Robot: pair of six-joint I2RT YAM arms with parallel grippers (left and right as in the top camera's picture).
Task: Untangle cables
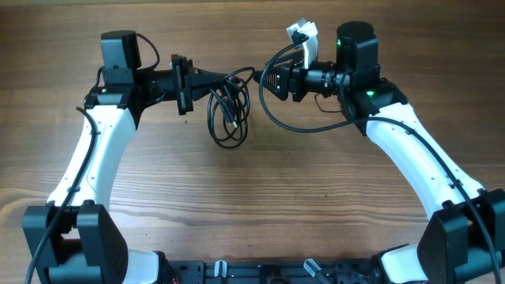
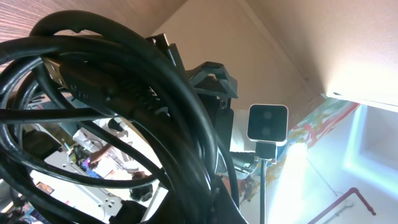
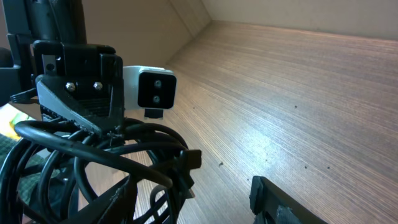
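The cables [image 1: 228, 110] are thin black cords in tangled loops, held up between the two grippers at the back middle of the table. My left gripper [image 1: 210, 79] is shut on the top of the bundle, and the loops hang down from it. They fill the left wrist view [image 2: 124, 93], where the left fingers [image 2: 208, 208] are mostly hidden behind them. My right gripper [image 1: 260, 79] is open just right of the bundle. In the right wrist view the cables [image 3: 93, 149] and a plug end lie against the inside of one finger of the right gripper [image 3: 193, 186]; the other finger is well apart.
The wooden table [image 1: 260, 197] lies below. The right arm's own thicker black cable [image 1: 272, 118] loops down beside the bundle. A white camera [image 1: 302, 33] sticks up behind the right wrist. The arm bases stand at the front corners.
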